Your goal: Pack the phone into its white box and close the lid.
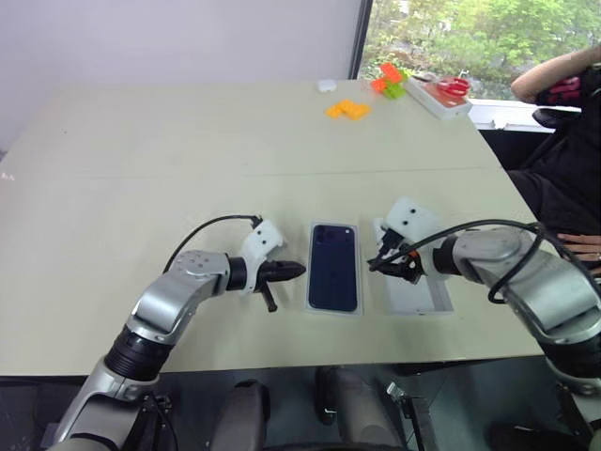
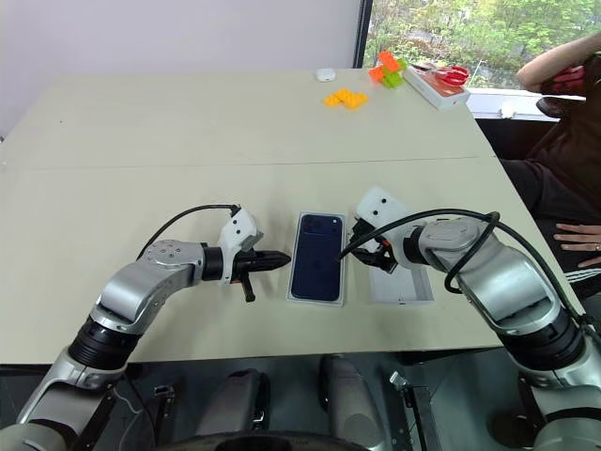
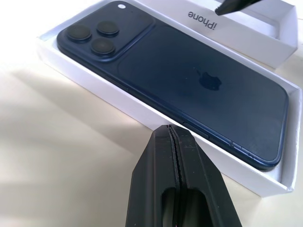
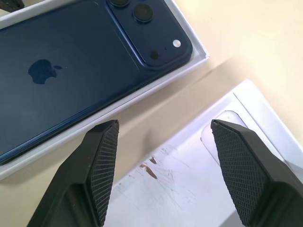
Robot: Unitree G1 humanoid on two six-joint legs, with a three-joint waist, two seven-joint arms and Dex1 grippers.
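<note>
Between the two grippers, the phone (image 1: pixel 334 267) lies in the white box (image 1: pixel 311 282) — left gripper (image 1: pixel 299 271) pressed together, right gripper (image 4: pixel 163 142) spread, empty.

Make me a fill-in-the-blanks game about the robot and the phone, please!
1. The phone lies inside the white ____.
2. The left gripper has its fingers ____.
3. The right gripper has its fingers ____.
4. The lid lies on the table on the robot's ____ side of the phone.

Missing words: box; shut; open; right
</note>
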